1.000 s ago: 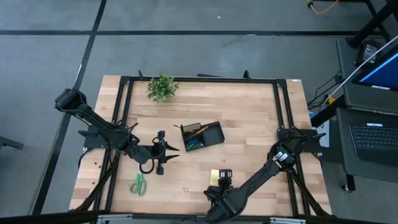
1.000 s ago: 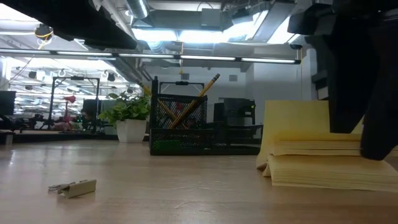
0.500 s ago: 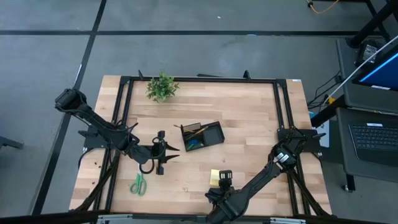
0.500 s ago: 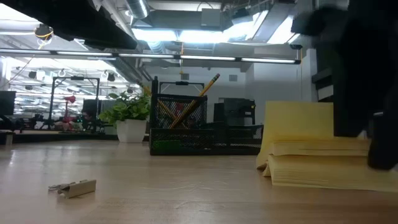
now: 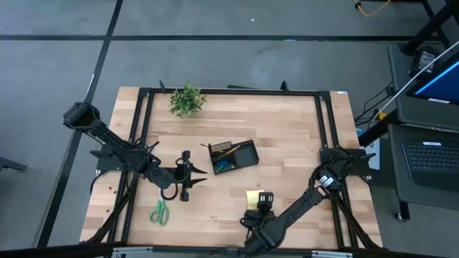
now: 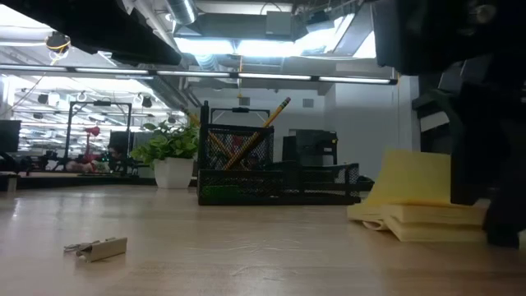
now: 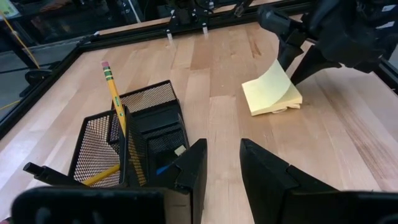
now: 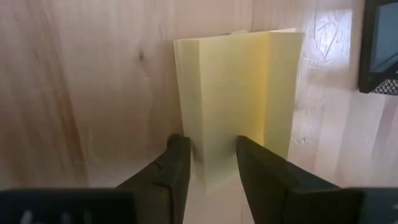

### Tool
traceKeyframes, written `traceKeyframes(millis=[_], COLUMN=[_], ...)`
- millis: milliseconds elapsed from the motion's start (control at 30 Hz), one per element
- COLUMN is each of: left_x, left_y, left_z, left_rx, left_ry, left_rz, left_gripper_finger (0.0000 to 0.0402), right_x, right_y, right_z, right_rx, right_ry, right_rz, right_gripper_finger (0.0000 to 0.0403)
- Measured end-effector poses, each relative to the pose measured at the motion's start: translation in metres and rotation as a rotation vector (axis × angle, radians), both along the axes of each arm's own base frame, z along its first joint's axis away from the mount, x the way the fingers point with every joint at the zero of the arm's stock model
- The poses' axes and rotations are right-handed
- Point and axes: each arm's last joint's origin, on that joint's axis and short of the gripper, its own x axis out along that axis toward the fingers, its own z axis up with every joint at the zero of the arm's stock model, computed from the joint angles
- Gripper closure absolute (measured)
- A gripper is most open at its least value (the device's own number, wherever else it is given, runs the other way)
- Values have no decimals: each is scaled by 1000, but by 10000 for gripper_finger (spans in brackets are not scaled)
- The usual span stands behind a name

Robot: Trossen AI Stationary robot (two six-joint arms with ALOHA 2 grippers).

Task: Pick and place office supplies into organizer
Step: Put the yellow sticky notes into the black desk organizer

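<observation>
Sliding sticky-note pad [image 5: 253, 197] toward organizer [image 5: 233, 155], right claw [image 5: 265, 206].

Your right arm works low at the near table edge; your left arm waits.

Your right gripper [image 5: 263, 203] sits at the end of an arm stretched in from the right side, its fingers [image 8: 171, 171] parted with yellow paper between them, though a firm pinch is hard to confirm. Your left gripper [image 5: 192, 174] hovers left of centre, jaws apart and holding nothing.
</observation>
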Motion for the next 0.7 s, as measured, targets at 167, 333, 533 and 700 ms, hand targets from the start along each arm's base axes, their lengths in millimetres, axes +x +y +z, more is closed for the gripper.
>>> traceKeyframes(millis=[167, 333, 533, 700], left_x=[0, 0, 0, 0], left_y=[0, 0, 0, 0], left_z=[0, 0, 0, 0], left_rx=[0, 0, 0, 0], left_ry=[0, 0, 0, 0], left_rz=[0, 0, 0, 0], left_gripper_finger=[311, 311, 311, 311], right_x=[0, 1, 1, 1], right_y=[0, -1, -1, -1], right_z=[-1, -1, -1, -1], right_rx=[-8, -12, -14, -14], right_ry=[-9, -13, -26, -28], right_rz=[1, -1, -18, -26], right_gripper_finger=[300, 370, 386, 395])
